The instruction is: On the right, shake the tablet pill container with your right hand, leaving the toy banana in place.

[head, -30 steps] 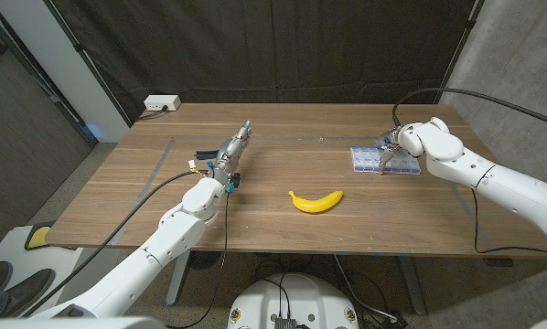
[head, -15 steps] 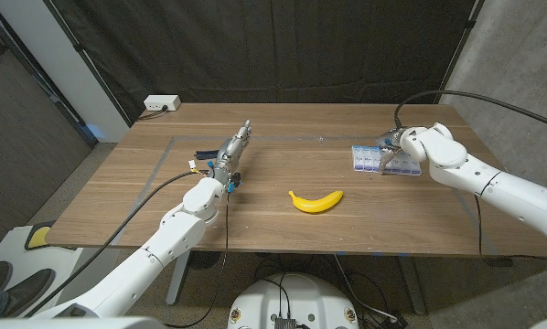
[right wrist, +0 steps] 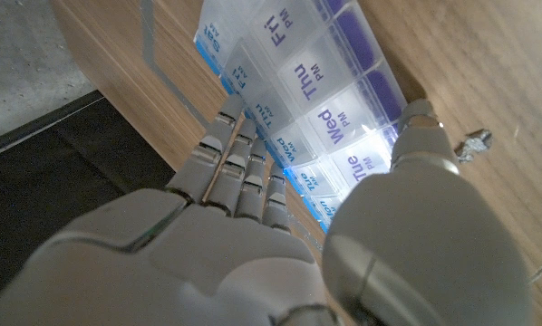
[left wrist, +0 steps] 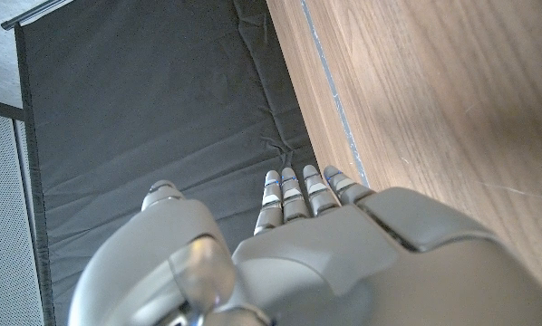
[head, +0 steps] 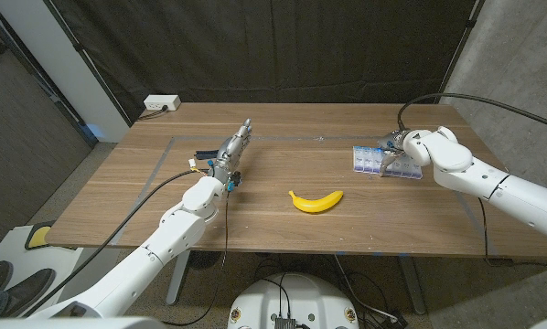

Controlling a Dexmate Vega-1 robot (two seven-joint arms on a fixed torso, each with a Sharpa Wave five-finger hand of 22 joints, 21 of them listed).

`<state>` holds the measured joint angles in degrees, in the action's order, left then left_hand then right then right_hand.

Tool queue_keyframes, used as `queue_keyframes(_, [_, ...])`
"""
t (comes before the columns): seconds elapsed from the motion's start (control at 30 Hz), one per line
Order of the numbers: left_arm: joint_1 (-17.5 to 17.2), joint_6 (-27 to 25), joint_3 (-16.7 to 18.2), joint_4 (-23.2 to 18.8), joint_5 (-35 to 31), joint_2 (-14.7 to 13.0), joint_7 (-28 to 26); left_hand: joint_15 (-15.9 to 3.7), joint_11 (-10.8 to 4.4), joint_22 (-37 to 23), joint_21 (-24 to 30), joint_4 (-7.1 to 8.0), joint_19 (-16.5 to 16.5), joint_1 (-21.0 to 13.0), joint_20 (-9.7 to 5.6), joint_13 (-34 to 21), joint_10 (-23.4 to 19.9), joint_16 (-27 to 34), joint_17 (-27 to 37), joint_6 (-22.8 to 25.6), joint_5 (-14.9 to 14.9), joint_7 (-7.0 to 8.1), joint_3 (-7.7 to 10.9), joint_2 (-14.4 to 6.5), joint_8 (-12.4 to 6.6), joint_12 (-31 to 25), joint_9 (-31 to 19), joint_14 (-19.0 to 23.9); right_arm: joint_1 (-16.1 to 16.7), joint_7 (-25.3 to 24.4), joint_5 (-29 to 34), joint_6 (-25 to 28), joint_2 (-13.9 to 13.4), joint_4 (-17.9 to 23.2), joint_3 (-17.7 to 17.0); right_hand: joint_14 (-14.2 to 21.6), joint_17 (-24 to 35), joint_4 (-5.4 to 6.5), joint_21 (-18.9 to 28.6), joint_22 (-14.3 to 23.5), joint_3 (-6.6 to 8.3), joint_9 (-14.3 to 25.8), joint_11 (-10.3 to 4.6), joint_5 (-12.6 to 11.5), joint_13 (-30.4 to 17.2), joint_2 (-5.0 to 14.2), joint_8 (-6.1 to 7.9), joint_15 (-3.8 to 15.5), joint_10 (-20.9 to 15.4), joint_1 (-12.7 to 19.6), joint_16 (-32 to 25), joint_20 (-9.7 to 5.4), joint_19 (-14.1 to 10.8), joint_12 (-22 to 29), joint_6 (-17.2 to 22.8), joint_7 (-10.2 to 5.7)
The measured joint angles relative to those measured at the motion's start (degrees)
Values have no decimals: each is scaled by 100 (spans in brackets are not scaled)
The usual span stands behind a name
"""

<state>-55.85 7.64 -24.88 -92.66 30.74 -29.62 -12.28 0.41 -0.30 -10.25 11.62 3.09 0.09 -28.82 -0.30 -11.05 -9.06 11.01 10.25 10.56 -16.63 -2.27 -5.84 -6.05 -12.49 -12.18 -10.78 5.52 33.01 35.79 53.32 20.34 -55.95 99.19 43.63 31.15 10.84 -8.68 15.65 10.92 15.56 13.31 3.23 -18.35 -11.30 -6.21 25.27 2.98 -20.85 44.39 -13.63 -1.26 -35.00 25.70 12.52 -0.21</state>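
Right hand: fingers and thumb straddle the clear weekly pill container with purple lids; arm has edged rightward since a second ago.
Grip: closing, not lifted.
Left hand: apart, idle.
Yellow toy banana: untouched on the wooden counter.

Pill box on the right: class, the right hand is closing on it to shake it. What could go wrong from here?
1. The right hand has its fingers at one long edge of the pill box and its thumb at the other; so shallow a hold may slip in a shake.
2. Shaking could pop a lid.
3. A dropped box might hit the banana, which lies nearby.
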Motion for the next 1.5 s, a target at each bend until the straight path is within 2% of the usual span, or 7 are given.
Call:
queue_keyframes(0.53, [21,-3,-3,23,23,-18,49,0,0,0,0,0,0,-60,0,0,0,0,0,9,45,-9,1,39,13,0,0,0,289,-360,-39,213,-196,551,-426,-89,-18,0,0,0,0,0,29,106,-1,1,3,-4,-31,-1,85,-11,-6,-28,30,31])
queue_keyframes(0.7, [40,-2,3,52,28,-18,70,0,0,0,0,0,0,-11,0,0,0,0,0,9,45,-9,1,-19,23,0,0,0,464,-613,-104,352,-228,759,-601,-116,-20,0,0,0,0,0,-20,150,-84,2,4,-12,-16,-2,135,-30,13,-112,52,53])
queue_keyframes(0.83, [71,25,18,88,30,-19,90,0,0,0,0,0,0,-13,0,0,0,0,0,9,45,-9,1,-17,23,0,0,0,576,-746,-144,467,-231,907,-712,-116,-19,-1,0,7,1,0,-22,217,-137,2,4,-12,-18,-2,135,-202,-98,-117,92,94])
queue_keyframes(1.07, [143,61,36,184,45,-22,150,0,0,0,0,0,-1,-14,0,0,0,0,0,9,45,-9,1,-16,22,0,0,0,755,-1049,-265,765,-217,1111,-867,23,-19,-34,17,16,34,0,10,289,-115,2,4,-16,-132,-2,135,-223,-162,-138,184,186])
queue_keyframes(1.23, [214,107,46,312,113,-27,309,0,0,0,0,0,-1,-66,0,0,-1,0,0,9,45,-9,1,36,22,0,0,0,950,-1314,-369,1008,-115,1310,-1019,29,-19,-34,28,15,34,-1,9,306,-111,2,4,-11,-153,-3,135,-243,-183,-139,234,237])
queue_keyframes(1.47, [315,159,99,521,176,-61,445,0,0,0,0,16,-1,-65,0,1,0,1,0,9,45,-9,-15,36,22,0,0,0,1034,-1710,-558,1320,41,1382,-1081,82,-19,-34,28,15,34,-1,13,332,-78,3,4,-3,-175,-3,135,-243,-183,-141,234,237])
queue_keyframes(1.5, [326,200,109,548,228,-70,562,0,0,0,0,15,-1,-65,0,0,0,1,0,9,45,-9,-15,35,22,0,0,0,1075,-1805,-607,1387,162,1417,-1114,82,-19,-34,28,15,34,-1,20,343,-78,3,4,-3,-182,-3,135,-243,-183,-149,235,237])
